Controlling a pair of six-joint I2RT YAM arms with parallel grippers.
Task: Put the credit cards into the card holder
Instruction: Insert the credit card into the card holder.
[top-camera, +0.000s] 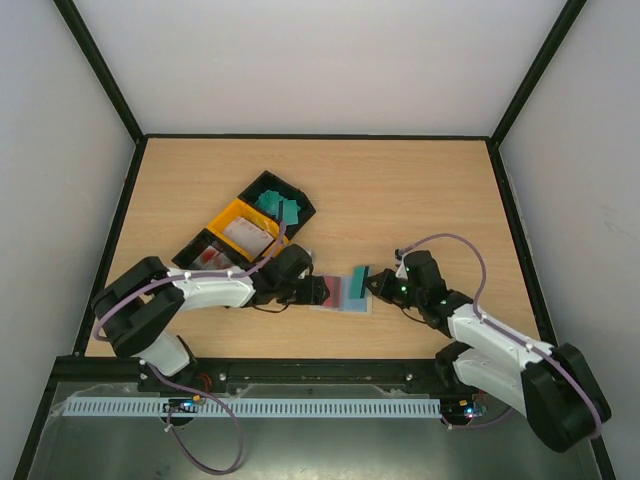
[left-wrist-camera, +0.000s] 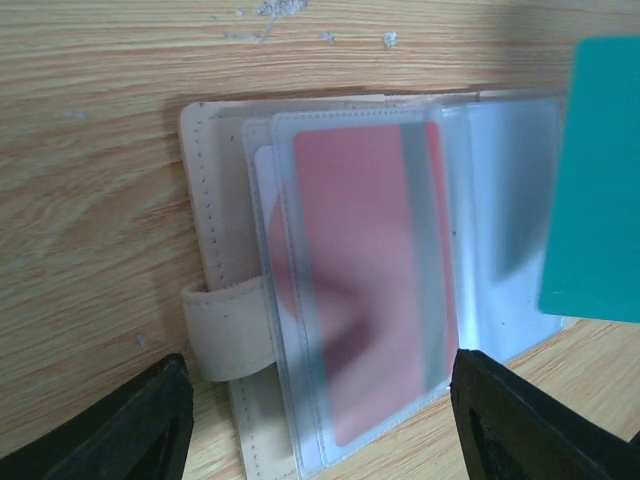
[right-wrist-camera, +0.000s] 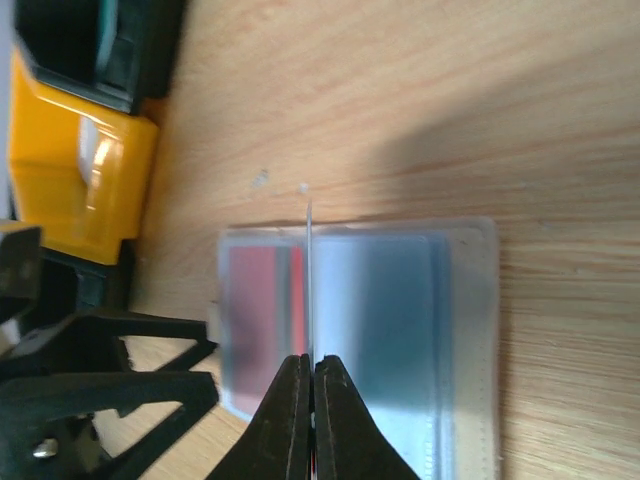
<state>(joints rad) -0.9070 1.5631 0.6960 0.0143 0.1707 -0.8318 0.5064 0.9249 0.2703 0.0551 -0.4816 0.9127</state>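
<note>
The open beige card holder (top-camera: 338, 294), with its clear plastic sleeves, is laid flat on the wooden worktop (top-camera: 400, 190) between the two claws. A thin teal plastic card (top-camera: 358, 279) is pinched on edge by the right claw (top-camera: 373, 284), just above the sleeves. The left claw (top-camera: 320, 290) is spread wide at the holder's strap side, with nothing gripped.

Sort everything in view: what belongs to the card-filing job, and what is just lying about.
Job in hand:
- card holder, lying open
- teal card, pinched in the right gripper
- red card, already sleeved
- loose cards in the bins
- left gripper, open at the holder

Lying about:
- black and yellow tray bins
- white specks on the table
</note>
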